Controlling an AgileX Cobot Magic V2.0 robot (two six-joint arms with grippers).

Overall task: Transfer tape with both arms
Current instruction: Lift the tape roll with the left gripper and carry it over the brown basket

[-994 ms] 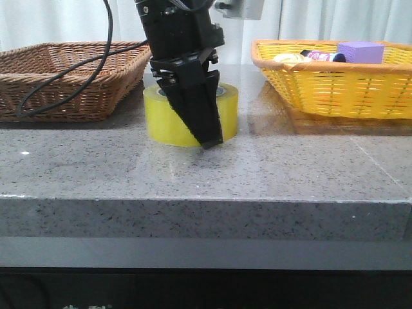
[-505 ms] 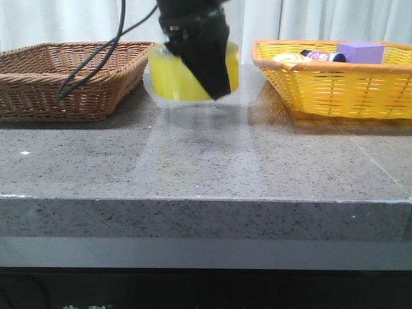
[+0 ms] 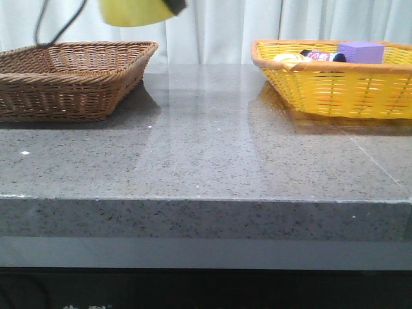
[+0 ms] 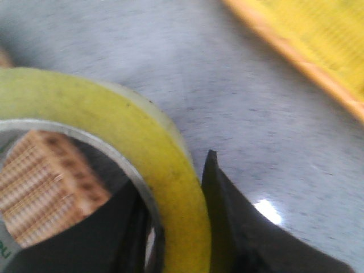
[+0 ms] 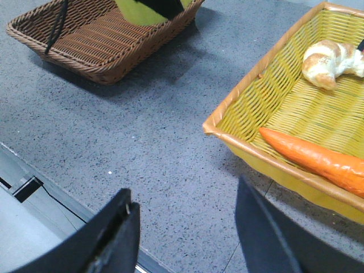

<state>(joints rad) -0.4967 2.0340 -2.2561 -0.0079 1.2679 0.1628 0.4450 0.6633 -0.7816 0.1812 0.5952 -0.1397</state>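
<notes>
The tape (image 3: 132, 11), a wide translucent yellow roll, hangs high at the top edge of the front view, over the brown basket's right end. My left gripper (image 4: 179, 222) is shut on its wall: one dark finger outside (image 4: 239, 222), one inside the core. In the right wrist view the tape (image 5: 139, 10) shows above the brown basket with a black finger on it. My right gripper (image 5: 185, 227) is open and empty above the table's front edge, beside the yellow basket. It does not show in the front view.
A brown wicker basket (image 3: 38, 96) stands at the back left, a black cable hanging over it. A yellow basket (image 3: 335, 90) at the back right holds a purple block (image 3: 360, 50), a croissant (image 5: 330, 60) and a carrot (image 5: 318, 159). Grey stone table (image 3: 206, 148).
My left gripper has lifted the tape off the table and carried it up and to the left, almost out of the front view's top edge.
</notes>
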